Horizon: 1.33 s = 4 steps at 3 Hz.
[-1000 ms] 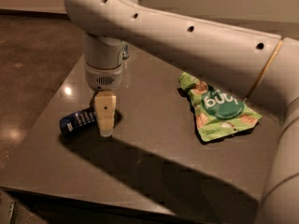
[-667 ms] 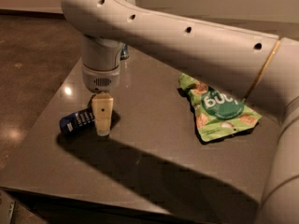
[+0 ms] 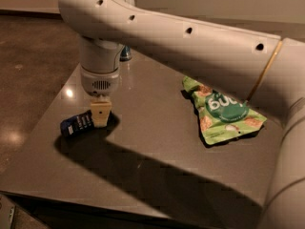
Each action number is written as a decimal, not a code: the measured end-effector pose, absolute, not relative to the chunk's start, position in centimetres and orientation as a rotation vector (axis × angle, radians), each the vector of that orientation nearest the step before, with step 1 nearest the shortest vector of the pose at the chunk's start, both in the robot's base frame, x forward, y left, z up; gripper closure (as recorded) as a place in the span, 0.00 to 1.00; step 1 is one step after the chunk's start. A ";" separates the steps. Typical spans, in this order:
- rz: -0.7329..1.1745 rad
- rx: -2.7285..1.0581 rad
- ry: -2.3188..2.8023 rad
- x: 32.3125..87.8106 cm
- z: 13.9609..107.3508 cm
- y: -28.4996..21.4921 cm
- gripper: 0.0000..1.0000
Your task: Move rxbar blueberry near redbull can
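The rxbar blueberry (image 3: 76, 124), a small dark-blue wrapped bar with white lettering, lies flat near the left edge of the dark table (image 3: 152, 175). My gripper (image 3: 100, 116) hangs straight down from the white wrist and sits at the bar's right end, right against it. The large white arm crosses the top of the view. The redbull can (image 3: 126, 54) stands at the far side of the table, behind the wrist. Only a small blue and silver part of it shows.
A green snack pouch (image 3: 220, 111) lies flat on the right half of the table. The table's left edge is close to the bar, with brown floor (image 3: 28, 70) beyond it. The arm casts a broad shadow across the table's front.
My gripper has moved a little left and down, closing onto the bar's right end. The bar and the pouch have not moved.
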<state>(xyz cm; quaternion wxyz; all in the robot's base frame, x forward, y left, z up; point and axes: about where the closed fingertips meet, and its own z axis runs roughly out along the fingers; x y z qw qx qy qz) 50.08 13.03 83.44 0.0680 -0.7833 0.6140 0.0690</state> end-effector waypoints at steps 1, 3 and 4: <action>0.257 -2.338 1.848 50.3 83.9 12.5 0.84; 0.266 -2.333 1.844 50.3 84.0 12.5 1.00; 0.246 -2.300 1.851 50.7 84.2 12.1 1.00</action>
